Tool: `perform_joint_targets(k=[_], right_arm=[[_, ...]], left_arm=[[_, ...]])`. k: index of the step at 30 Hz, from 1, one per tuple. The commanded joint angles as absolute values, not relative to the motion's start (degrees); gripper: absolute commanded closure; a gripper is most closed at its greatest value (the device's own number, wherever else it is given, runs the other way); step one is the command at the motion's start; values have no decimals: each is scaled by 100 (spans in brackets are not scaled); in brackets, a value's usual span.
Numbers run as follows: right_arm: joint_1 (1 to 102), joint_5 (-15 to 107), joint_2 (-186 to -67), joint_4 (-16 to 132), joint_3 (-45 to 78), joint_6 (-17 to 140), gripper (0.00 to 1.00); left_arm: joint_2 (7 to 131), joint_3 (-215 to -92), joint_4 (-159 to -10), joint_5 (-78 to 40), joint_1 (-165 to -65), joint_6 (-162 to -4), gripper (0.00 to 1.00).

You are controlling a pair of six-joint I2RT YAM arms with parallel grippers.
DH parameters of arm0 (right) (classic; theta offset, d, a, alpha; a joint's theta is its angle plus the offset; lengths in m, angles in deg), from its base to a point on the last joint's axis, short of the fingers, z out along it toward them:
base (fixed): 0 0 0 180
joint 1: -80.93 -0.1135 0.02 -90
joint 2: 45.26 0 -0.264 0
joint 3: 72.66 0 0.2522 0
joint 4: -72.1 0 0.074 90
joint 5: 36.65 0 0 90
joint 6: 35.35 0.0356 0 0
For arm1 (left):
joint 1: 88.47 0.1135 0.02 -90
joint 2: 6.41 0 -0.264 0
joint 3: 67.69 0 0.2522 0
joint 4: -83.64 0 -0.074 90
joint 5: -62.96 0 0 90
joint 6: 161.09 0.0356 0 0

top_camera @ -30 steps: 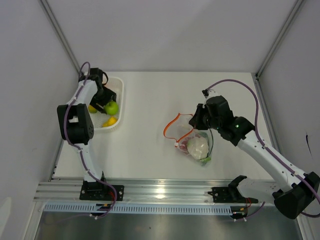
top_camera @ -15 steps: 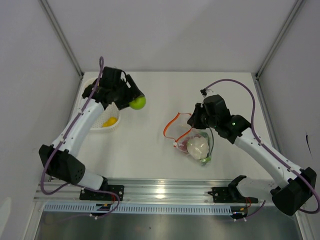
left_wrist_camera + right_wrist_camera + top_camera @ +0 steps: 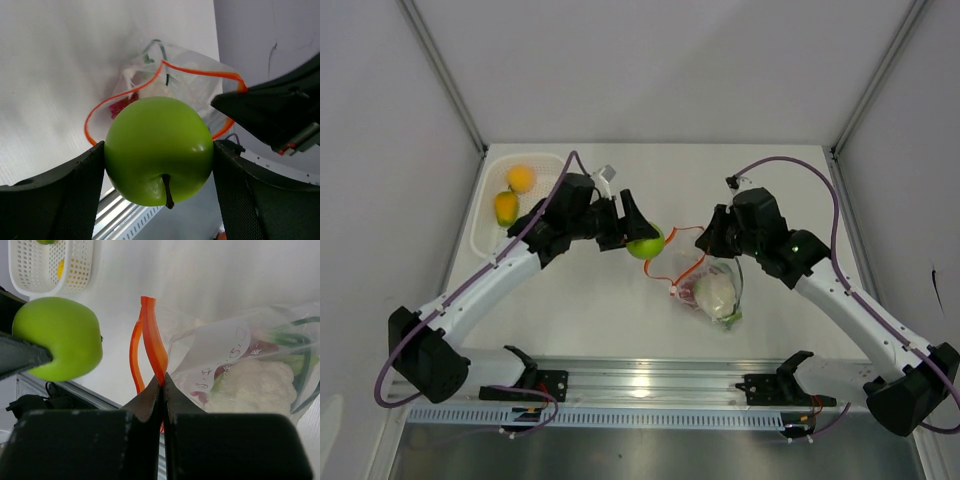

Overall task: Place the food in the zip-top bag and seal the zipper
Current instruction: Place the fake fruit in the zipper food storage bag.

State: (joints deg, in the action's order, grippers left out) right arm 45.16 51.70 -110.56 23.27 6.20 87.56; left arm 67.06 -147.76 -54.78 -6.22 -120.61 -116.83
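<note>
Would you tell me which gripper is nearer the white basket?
Left. The left gripper holds the green apple right of the basket; the right gripper pinches the zipper farther right.

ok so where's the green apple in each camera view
top external: round green toy apple near the centre of the picture, on the left arm's tip.
left wrist: apple fills the lower middle, held in the left pincer.
right wrist: apple at the far left, mid-height.
shared landmark: the thin orange-red zipper strip, close to the apple in all three.
</note>
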Motion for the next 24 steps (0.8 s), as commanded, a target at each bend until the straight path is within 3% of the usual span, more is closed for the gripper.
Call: perform_joint_targets(k=[1, 17, 23, 24], right_arm=[[4542, 4949, -10899, 2582, 843, 8945, 100], [4542, 4782, -10802, 2626, 992, 9077, 100], [4542, 4790, -10732, 2556, 1071, 9051, 100], [4542, 4799, -10732, 2521, 1080, 9034, 100]], left_arm=[[6627, -14834, -6176, -480, -12380, -11477, 35], [7541, -15247, -6115, -471, -13039, -11469, 29], [8024, -15651, -5843, -462, -13101, -11302, 16], [8034, -15695, -5851, -489, -13110, -11284, 1]])
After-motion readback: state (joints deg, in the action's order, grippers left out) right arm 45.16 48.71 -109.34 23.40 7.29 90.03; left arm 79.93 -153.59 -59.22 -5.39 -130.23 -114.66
